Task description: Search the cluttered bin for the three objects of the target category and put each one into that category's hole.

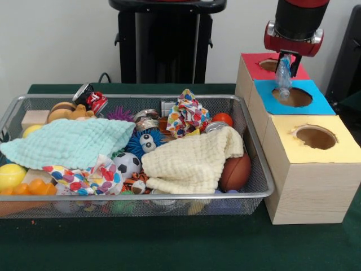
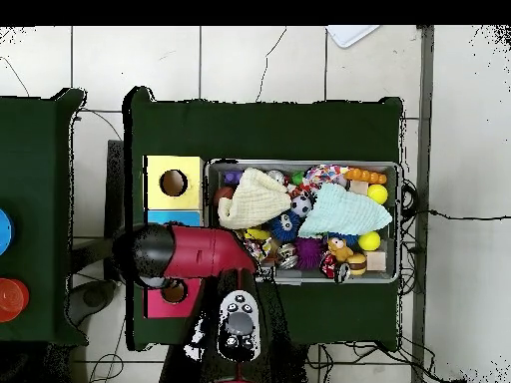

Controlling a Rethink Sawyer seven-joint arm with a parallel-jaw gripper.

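Observation:
My gripper [image 1: 285, 63] hangs over the blue-topped box [image 1: 316, 104], shut on a clear plastic bottle [image 1: 284, 79] that points down. The bottle's lower end is at the left side of the blue hole [image 1: 297, 97]. Behind it is the red-topped box [image 1: 254, 65], and in front the yellow-topped box [image 1: 338, 149] with its hole [image 1: 316, 137]. In the overhead view the red arm [image 2: 205, 251] covers the blue box and hides the gripper and bottle. The wire bin [image 1: 256, 169] lies left of the boxes, packed with toys and cloths.
The bin holds a mint cloth [image 1: 73, 141], a cream cloth [image 1: 192, 161], a soccer ball [image 1: 128, 164], a brown football [image 1: 237, 172], a googly-eyed blue ball [image 1: 145, 142], patterned cloths [image 1: 187, 114], cans and yellow balls. A black pedestal [image 1: 166, 42] stands behind it.

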